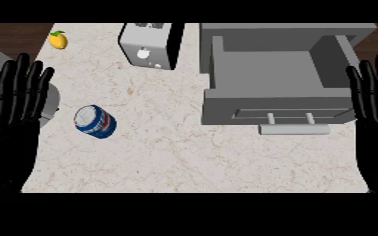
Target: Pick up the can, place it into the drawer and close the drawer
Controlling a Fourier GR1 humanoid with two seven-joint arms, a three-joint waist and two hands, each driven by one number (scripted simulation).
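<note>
A: In the head view, where is the can (pixel 95 122)?
B: Lower left on the counter (pixel 170 150), standing upright, well apart from the open drawer (pixel 275 82) at right.
A: The hands?
B: The left hand (pixel 22 97) is released, fingers up at the left edge. The right hand (pixel 365 97) likewise, partly cut off at right.
A: Anything else?
B: A toaster (pixel 151 45) and lemon (pixel 58 40) at top.

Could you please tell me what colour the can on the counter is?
The can is blue with a white band and pale top, seen in the head view.
</note>
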